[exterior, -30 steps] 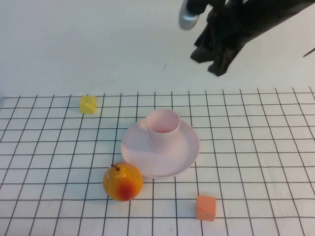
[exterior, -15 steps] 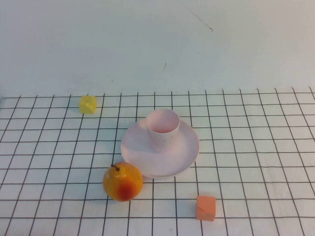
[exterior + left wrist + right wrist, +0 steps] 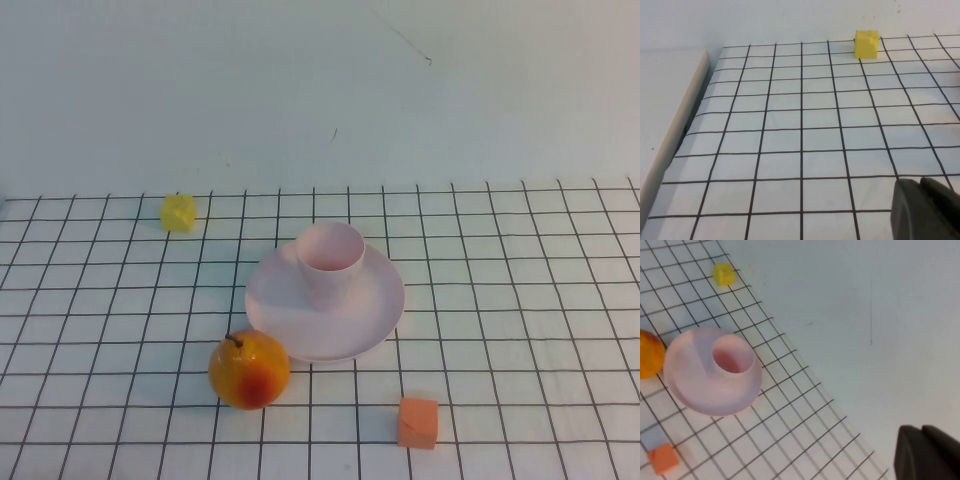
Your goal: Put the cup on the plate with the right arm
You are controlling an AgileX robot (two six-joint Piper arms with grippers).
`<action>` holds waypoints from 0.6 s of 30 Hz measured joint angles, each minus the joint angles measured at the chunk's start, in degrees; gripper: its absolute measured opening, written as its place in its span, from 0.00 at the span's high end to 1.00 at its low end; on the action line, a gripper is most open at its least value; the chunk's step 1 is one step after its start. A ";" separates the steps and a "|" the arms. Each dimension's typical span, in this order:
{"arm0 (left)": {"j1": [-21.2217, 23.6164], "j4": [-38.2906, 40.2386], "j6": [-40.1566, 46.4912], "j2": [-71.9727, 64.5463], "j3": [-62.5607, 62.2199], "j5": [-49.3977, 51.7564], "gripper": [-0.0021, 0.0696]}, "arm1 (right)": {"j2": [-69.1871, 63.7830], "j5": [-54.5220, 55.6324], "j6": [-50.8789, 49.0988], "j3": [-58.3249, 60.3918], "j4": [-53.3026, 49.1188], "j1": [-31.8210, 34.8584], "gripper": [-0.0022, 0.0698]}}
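The pale pink cup (image 3: 330,262) stands upright on the pale pink plate (image 3: 375,310), toward the plate's far side, mouth up. Both also show in the right wrist view, the cup (image 3: 733,356) on the plate (image 3: 690,385). My right gripper (image 3: 921,432) is shut and empty, well away from the cup and off beyond the grid cloth; it is out of the high view. My left gripper (image 3: 920,184) is shut and empty, low over the grid cloth at the left, also out of the high view.
An orange-yellow fruit (image 3: 249,369) lies just in front-left of the plate. An orange cube (image 3: 418,422) sits near the front edge. A yellow cube (image 3: 178,212) sits at the back left. The white grid cloth (image 3: 520,300) covers the table; a pale wall stands behind.
The right arm, seen at the top right of the high view one second ago, has left that view. The cup and plate have not moved.
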State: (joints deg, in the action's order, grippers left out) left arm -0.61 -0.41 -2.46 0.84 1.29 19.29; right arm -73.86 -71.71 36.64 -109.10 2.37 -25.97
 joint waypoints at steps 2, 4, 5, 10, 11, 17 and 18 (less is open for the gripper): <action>0.00 0.00 0.00 0.00 0.00 0.00 0.97 | 1.64 0.00 -6.83 2.54 0.47 0.69 0.97; 0.00 0.00 0.00 0.00 0.00 0.00 0.97 | 5.26 0.00 -13.84 7.21 0.58 1.56 0.97; 0.00 0.00 0.00 0.00 0.00 0.00 0.97 | 7.90 0.00 -16.24 10.74 0.67 2.15 0.97; 0.00 0.00 0.00 0.00 0.00 0.00 0.97 | 26.89 13.14 -19.75 35.59 0.81 6.30 0.97; 0.00 0.00 0.00 0.00 0.00 0.00 0.97 | 31.99 17.95 -19.85 41.50 0.81 7.56 0.97; 0.00 0.00 0.00 0.00 0.00 0.00 0.97 | 56.76 31.86 -20.23 68.81 0.69 16.47 0.97; 0.00 0.00 0.00 0.00 0.00 0.00 0.97 | 58.86 32.83 -20.23 72.59 0.59 17.89 0.97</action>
State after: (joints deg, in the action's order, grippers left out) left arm -0.61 -0.41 -2.46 0.84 1.29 19.29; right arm -14.99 -38.88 16.42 -36.52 2.95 -8.08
